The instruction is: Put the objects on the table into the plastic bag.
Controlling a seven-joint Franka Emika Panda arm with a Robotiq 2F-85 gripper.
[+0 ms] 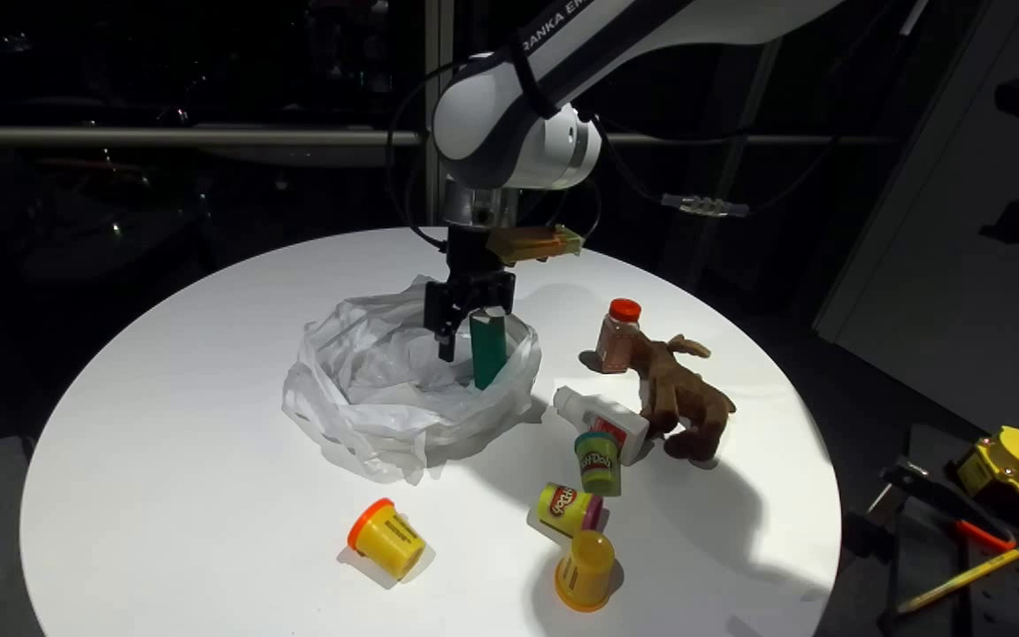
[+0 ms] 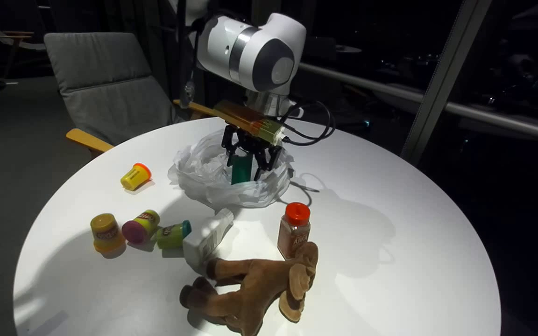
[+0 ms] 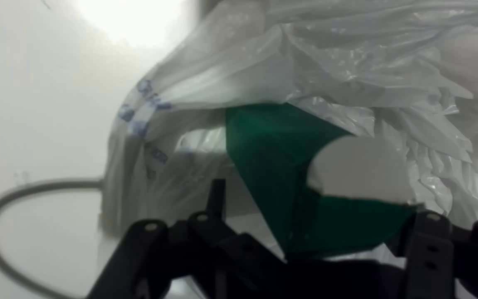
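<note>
White round table (image 1: 164, 425), plain | green box (image 1: 488, 349) nearly upright, foot partly hidden, inside crumpled plastic bag (image 1: 386, 433), its blue print blurred | gripper (image 2: 244, 170) spread wide around box, clear gap one side, gripping nothing | rounded tubs (image 1: 598, 462), "Doh" legible | white bottle (image 1: 598, 416), label unreadable | red-capped jar (image 2: 294, 237), lettering blurred | brown plush (image 2: 259, 284) | arm (image 1: 509, 106): "RANKA EM", cut off

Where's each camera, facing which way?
An exterior view: raised, nearest the plush, facing the bag, chair behind; arm and hand show.
An exterior view: raised, nearest the tubs, facing the bag, rail behind; arm and hand show.
Wrist view: on the arm, facing down at the bag and green box; hand at bottom.
Both exterior views share plush, tubs, arm.
</note>
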